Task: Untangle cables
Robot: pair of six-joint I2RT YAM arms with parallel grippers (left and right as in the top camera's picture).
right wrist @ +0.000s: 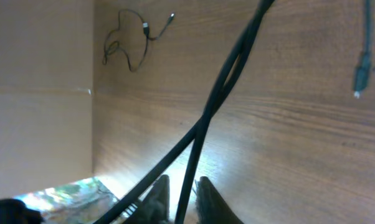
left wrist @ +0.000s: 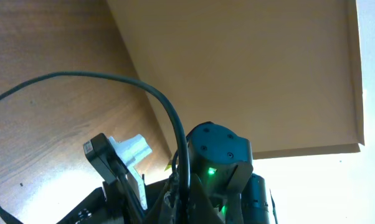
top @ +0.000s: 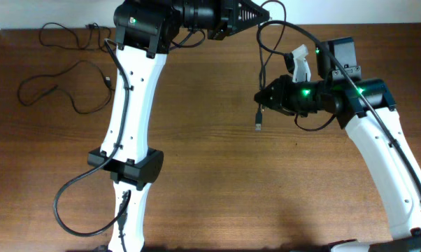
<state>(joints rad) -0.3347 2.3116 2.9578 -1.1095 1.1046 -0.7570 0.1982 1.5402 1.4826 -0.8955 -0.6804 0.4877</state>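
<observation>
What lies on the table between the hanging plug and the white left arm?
Nothing. In the overhead view, the table is bare wood between the plug and the left arm.

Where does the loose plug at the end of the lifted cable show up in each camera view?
Overhead: plug sits centre-right, below the cable running up to the left gripper.
Left wrist: not in it.
Right wrist: far right, upper half.
Shared landmark: the brown wooden table, in all three.
</observation>
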